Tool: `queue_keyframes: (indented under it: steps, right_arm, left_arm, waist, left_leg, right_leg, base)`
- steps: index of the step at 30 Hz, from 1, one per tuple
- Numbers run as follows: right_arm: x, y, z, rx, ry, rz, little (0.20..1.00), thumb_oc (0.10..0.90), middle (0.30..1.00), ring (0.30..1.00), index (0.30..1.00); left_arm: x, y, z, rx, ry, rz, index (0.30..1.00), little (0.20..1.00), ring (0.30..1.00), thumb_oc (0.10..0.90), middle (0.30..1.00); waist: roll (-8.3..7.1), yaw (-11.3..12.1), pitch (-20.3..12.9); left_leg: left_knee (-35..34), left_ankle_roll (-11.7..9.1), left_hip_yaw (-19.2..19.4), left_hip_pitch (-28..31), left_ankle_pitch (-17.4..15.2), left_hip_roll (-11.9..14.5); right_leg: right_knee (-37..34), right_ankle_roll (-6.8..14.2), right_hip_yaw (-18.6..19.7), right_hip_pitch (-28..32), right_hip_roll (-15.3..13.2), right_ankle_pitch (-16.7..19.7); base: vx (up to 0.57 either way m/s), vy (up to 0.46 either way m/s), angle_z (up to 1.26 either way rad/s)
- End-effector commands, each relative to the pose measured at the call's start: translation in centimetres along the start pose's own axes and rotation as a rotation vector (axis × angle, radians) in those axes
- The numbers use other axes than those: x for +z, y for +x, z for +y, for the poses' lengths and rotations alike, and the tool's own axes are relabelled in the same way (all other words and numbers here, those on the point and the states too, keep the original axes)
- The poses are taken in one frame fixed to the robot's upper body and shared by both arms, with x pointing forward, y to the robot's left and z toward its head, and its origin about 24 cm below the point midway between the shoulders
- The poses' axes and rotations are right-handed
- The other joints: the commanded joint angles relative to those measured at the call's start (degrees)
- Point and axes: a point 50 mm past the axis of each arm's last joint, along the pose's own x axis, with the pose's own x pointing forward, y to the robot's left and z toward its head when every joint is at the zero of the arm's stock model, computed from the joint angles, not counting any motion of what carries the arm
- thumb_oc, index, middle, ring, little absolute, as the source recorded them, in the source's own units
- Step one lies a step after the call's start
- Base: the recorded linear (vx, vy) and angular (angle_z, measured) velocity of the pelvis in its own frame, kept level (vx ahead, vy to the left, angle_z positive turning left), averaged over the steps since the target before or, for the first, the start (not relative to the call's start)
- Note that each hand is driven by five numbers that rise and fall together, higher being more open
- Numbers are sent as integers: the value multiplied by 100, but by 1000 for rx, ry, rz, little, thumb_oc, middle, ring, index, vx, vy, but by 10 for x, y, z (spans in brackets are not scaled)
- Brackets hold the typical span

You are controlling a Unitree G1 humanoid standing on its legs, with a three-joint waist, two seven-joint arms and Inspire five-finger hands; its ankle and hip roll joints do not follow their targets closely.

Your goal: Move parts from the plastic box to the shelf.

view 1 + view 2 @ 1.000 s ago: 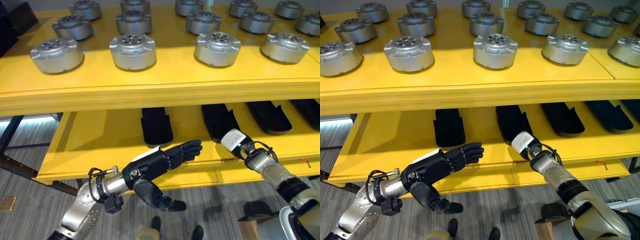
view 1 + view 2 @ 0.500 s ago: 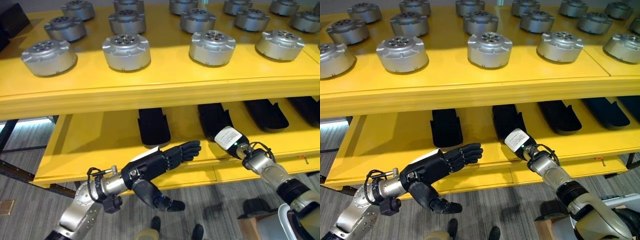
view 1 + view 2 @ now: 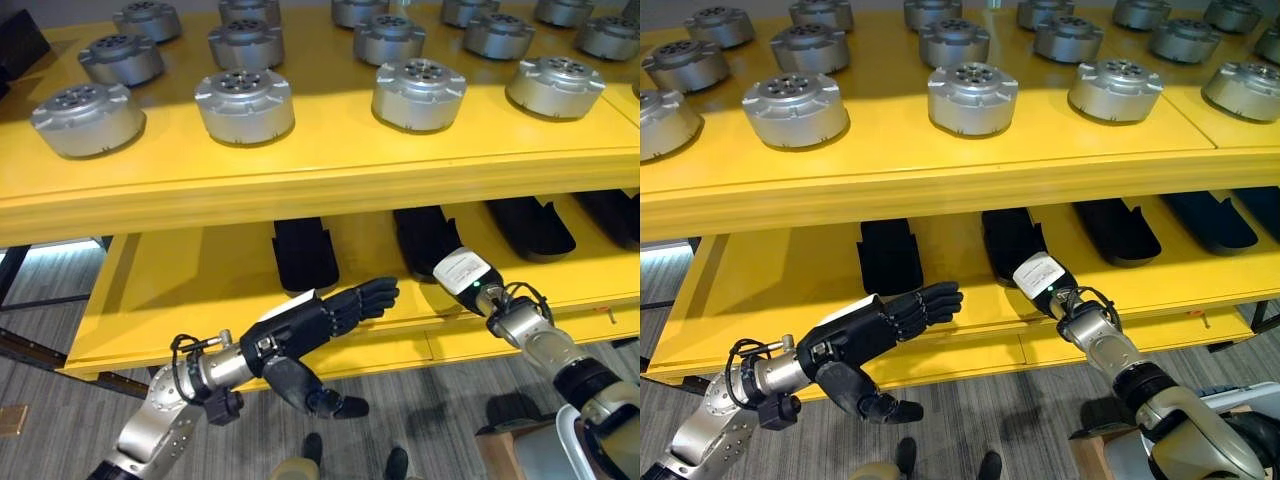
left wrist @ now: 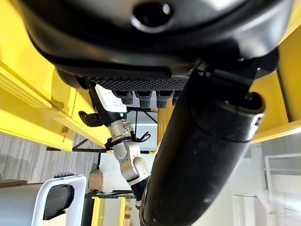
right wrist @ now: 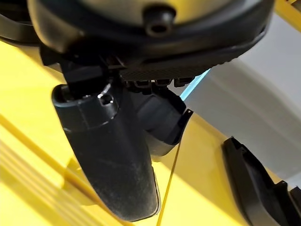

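A long black part lies on the lower yellow shelf, second in a row of such parts. My right hand reaches in from the lower right and is at the part's near end. In the right wrist view the part lies beyond the open thumb and fingers, not gripped. My left hand floats open in front of the shelf's front edge, fingers straight and thumb hanging down, holding nothing.
More black parts lie on the lower shelf at the left and at the right. The upper shelf juts out above and carries several round silver parts. The lower shelf's left stretch is bare.
The whole picture has shifted slightly, so the camera moved. Both hands keep about the same place and pose relative to the shelf.
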Motion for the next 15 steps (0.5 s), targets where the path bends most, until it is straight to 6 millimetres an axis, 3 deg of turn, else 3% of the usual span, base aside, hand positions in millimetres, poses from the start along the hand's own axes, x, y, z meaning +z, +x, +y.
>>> queue_keyframes:
  steps: [1, 8, 15]
  right_arm:
    - [-63, 1, -29, -124, -56, 233, 1000, 900, 1000, 1000, 1000]
    - [-79, -1, -30, -196, 75, 343, 1000, 900, 1000, 1000, 1000]
    - [-82, 1, -38, -338, 269, 369, 1000, 900, 1000, 1000, 1000]
  left_arm:
    - [25, 10, -2, -24, 47, -197, 1000, 1000, 1000, 900, 1000]
    - [26, 12, -3, -27, 44, -198, 1000, 1000, 1000, 900, 1000]
    - [27, 16, -3, -20, 42, -207, 1000, 1000, 1000, 900, 1000]
  waist:
    - [-46, 88, -402]
    - [-37, 88, -410]
    - [-10, 67, -418]
  left_leg:
    - [266, -128, 30, -109, -318, 475]
    - [238, -129, 32, -93, -312, 468]
    - [228, -133, 41, -82, -310, 477]
  right_leg:
    - [640, 230, -185, 109, -373, -752]
    - [609, 237, -173, 112, -364, -732]
    - [591, 229, -149, 115, -354, -729]
  base:
    - [0, 0, 0]
    - [0, 0, 0]
    - [0, 0, 0]
